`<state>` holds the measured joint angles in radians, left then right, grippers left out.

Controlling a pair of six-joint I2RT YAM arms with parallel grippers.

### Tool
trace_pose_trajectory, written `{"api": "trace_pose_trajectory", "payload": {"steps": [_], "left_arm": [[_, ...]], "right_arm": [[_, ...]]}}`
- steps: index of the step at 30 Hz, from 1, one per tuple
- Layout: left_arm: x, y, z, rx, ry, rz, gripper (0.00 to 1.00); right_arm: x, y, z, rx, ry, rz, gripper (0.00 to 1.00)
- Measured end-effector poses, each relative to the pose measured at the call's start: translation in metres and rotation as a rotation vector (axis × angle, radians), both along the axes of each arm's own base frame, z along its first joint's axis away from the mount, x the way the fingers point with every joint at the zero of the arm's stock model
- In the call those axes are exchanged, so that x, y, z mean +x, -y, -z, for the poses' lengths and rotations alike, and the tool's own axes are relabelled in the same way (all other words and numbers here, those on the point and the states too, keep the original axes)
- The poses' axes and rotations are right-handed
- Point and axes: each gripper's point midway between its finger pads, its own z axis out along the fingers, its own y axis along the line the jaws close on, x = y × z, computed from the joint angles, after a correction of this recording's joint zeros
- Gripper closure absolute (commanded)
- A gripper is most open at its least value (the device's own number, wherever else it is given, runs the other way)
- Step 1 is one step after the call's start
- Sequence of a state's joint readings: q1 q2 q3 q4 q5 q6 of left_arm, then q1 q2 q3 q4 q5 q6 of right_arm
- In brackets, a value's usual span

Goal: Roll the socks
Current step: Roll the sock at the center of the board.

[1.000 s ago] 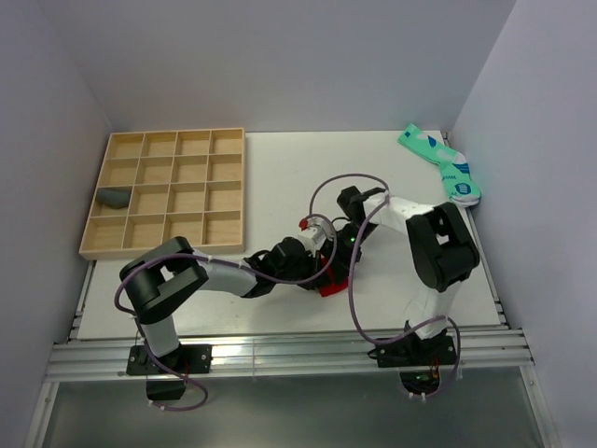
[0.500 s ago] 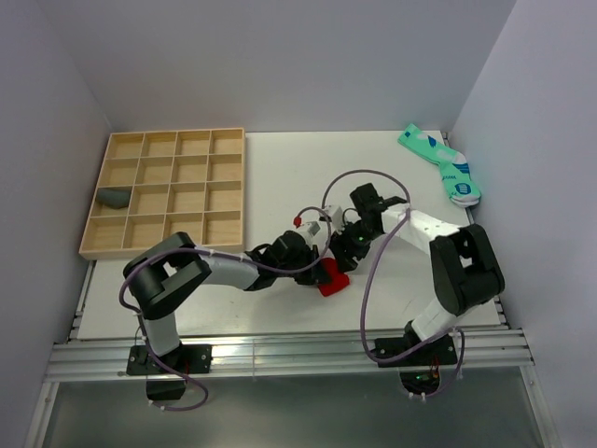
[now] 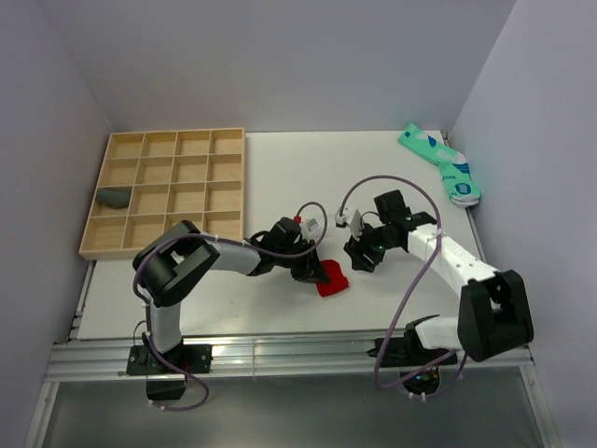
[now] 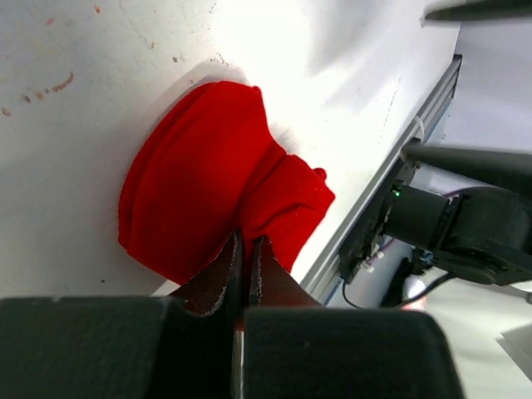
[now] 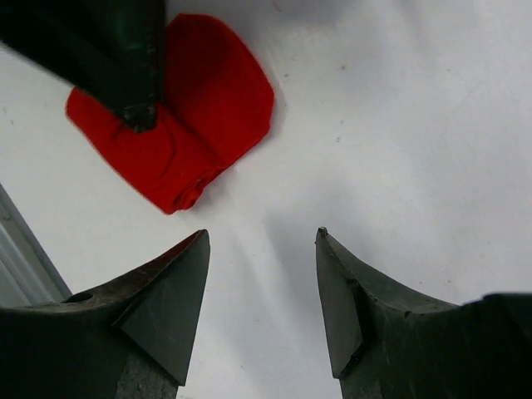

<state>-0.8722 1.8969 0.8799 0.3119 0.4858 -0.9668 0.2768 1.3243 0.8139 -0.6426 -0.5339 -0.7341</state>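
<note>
Red sock [image 4: 199, 183], lumpy roll; left gripper [image 4: 245, 249] pinching

The red sock [image 3: 331, 279] [image 4: 208, 199] [image 5: 191, 125] lies on the table [image 3: 280, 173] towards its near edge, roughly midway across. It is bright red and bunched into a short, compact bundle: one end is a thick rolled fold and the other a flat, rounded flap spread on the table. The left claw [image 3: 312, 271] [image 4: 246, 249] pinches the rolled part. The grey sock [image 3: 115, 197] is a small dark lump, well apart, in the leftmost column of the wooden tray [image 3: 244, 187], third compartment from the far side.
</note>
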Motion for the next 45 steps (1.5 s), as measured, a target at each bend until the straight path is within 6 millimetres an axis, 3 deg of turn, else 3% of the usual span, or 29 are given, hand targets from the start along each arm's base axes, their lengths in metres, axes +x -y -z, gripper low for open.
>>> {"api": "trace_pose_trajectory", "payload": {"steps": [5,12,28,36,45], "left_arm": [[0.001,-0.001,0.002,-0.003,-0.084,0.033,1.00],[-0.001,0.003,0.005,0.021,-0.203,0.085,1.00],[-0.012,0.000,0.007,0.042,-0.303,0.129,1.00],[-0.011,-0.001,0.008,0.042,-0.325,0.133,1.00],[-0.013,-0.004,0.007,0.021,-0.360,0.104,0.94]], "right_arm": [[-0.029,-0.003,-0.001,-0.008,0.104,-0.139,0.39],[-0.068,-0.016,0.018,-0.056,0.173,-0.367,0.39],[-0.080,-0.048,0.029,-0.054,0.235,-0.540,0.42],[-0.077,-0.054,0.035,-0.061,0.236,-0.547,0.46],[-0.076,-0.057,0.044,-0.064,0.202,-0.543,0.66]]}}
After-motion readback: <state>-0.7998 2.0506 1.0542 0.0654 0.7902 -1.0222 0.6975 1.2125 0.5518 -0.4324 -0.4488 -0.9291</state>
